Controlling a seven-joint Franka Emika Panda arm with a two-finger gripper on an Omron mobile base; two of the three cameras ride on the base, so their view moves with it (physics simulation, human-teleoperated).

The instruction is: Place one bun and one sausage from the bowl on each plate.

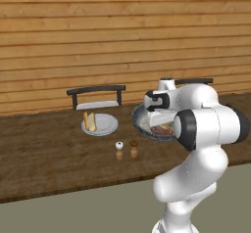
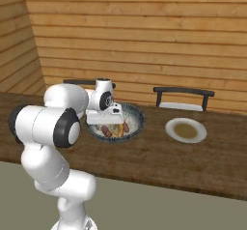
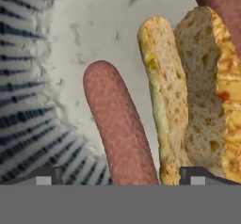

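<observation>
My gripper (image 3: 123, 177) stands open low inside the bowl (image 2: 137, 114), whose rim is dark and whose inside is pale and speckled. One sausage (image 3: 120, 129) lies lengthwise between the two fingertips (image 3: 47, 176), untouched by either. A split bun (image 3: 188, 100) lies just right of it, its near edge also inside the gap. A second sausage (image 3: 221, 2) shows at the top right. The left plate (image 1: 110, 128) carries a bun (image 1: 90, 121). The right plate (image 2: 186, 130) is pale with a brownish middle. In the left base view my arm hides much of the bowl (image 1: 139, 122).
A salt shaker (image 1: 119, 150) and a pepper shaker (image 1: 133, 149) stand on the wooden counter (image 1: 44, 149) in front of the left plate and bowl. Two dark chairs (image 1: 96, 96) (image 2: 183, 97) stand behind the counter against the plank wall.
</observation>
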